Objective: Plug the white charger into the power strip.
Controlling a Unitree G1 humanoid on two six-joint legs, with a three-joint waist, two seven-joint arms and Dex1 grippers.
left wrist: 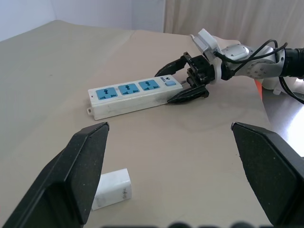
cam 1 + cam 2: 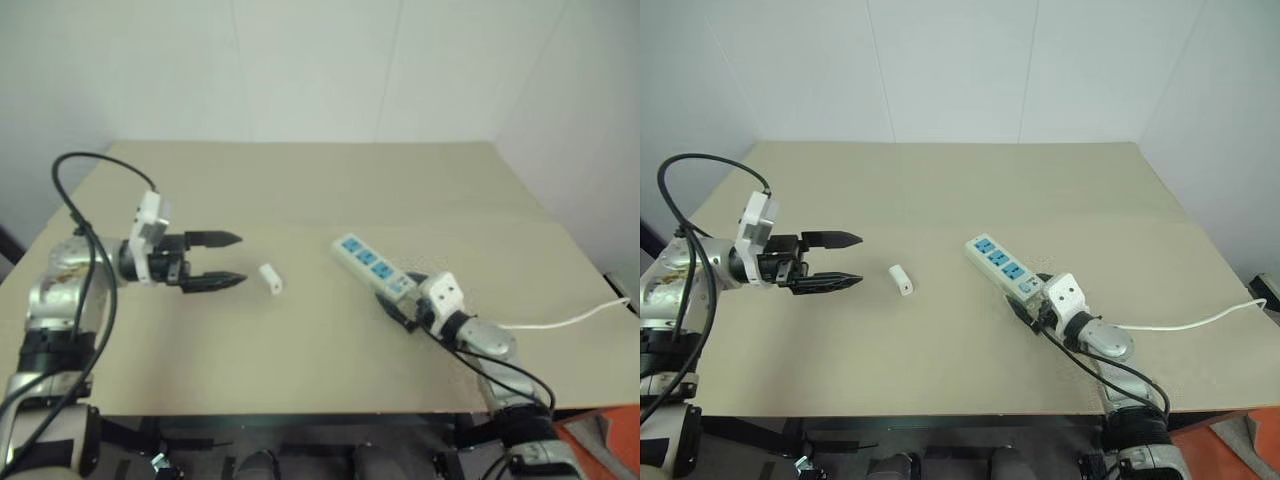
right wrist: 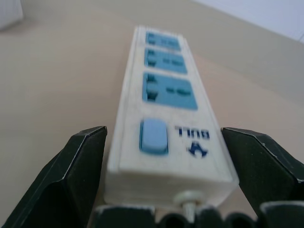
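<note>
Right wrist view shows you the right gripper [image 3: 164,178] spread wide astride the power strip's [image 3: 168,118] switch end; left gripper [image 2: 225,260] gapes, white charger [image 2: 270,279] just beyond its fingertips.

bare table [image 2: 940,330] around charger [image 2: 901,280]

Smooth white plastic power strip [image 1: 130,97] and charger [image 1: 111,188]; matt beige table [image 2: 330,185]; my fingers [image 1: 83,164] grainy matt black.

Head pair looking down over the table [image 2: 300,190] (near-identical), wrist views low, close, level.
</note>
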